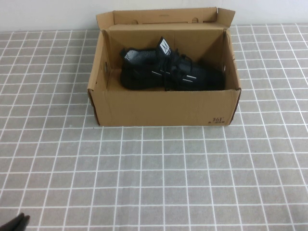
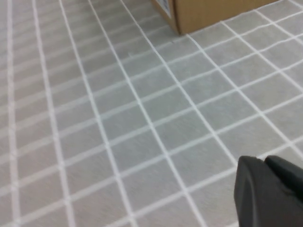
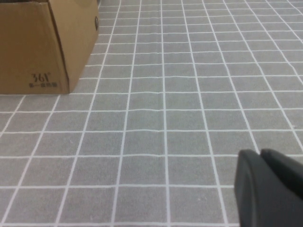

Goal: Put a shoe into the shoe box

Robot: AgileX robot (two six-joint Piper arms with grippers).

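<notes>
The black knit shoe (image 1: 166, 72) lies inside the open brown cardboard shoe box (image 1: 163, 108) at the back middle of the table. The box's lid flap stands up behind it. The "361" print (image 1: 218, 120) is at its front right corner. My left gripper (image 1: 14, 223) is at the near left edge, far from the box, shut and empty; it also shows in the left wrist view (image 2: 261, 163). My right gripper (image 3: 259, 155) is shut and empty over bare cloth, off the box's front right corner (image 3: 45, 52). It is out of the high view.
A grey cloth with a white grid (image 1: 168, 183) covers the table. A corner of the box (image 2: 203, 14) shows in the left wrist view.
</notes>
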